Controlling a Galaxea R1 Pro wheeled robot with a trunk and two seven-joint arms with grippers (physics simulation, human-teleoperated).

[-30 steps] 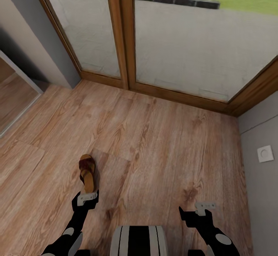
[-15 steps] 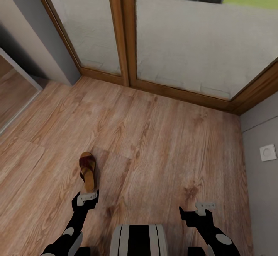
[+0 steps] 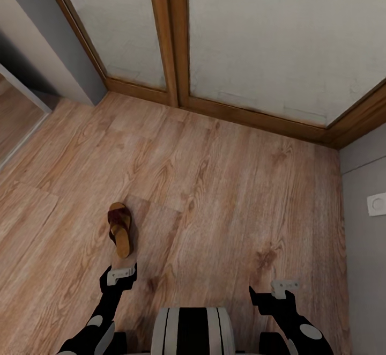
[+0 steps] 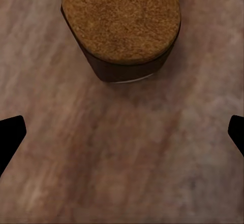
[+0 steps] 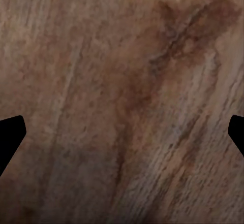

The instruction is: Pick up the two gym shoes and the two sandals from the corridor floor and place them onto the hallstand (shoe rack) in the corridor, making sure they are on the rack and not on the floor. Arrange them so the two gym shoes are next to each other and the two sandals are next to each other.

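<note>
One dark brown sandal (image 3: pixel 120 230) with a tan footbed lies on the corridor floor (image 3: pixel 225 199), toe pointing toward the glass doors. My left gripper (image 3: pixel 120 274) hovers just behind its heel, open and empty. In the left wrist view the sandal's heel (image 4: pixel 122 26) lies ahead of the left gripper (image 4: pixel 122 135), whose black fingertips (image 4: pixel 10 135) stand wide apart over bare planks. My right gripper (image 3: pixel 284 286) hangs over the floor at the right, and in its wrist view the right gripper (image 5: pixel 122 135) is open over wood grain. The gym shoes and the hallstand are out of view.
Wood-framed glass doors (image 3: pixel 171 38) close off the far side. A grey wall (image 3: pixel 32 38) and a mirrored panel (image 3: pixel 16 124) stand at the left. At the right is a grey wall with a white socket (image 3: pixel 377 204). My trunk (image 3: pixel 193 331) fills the bottom centre.
The whole head view has shifted, so the camera moved closer or tilted down; the doors and sandal sit higher in the picture. Both arms hold the same pose.
</note>
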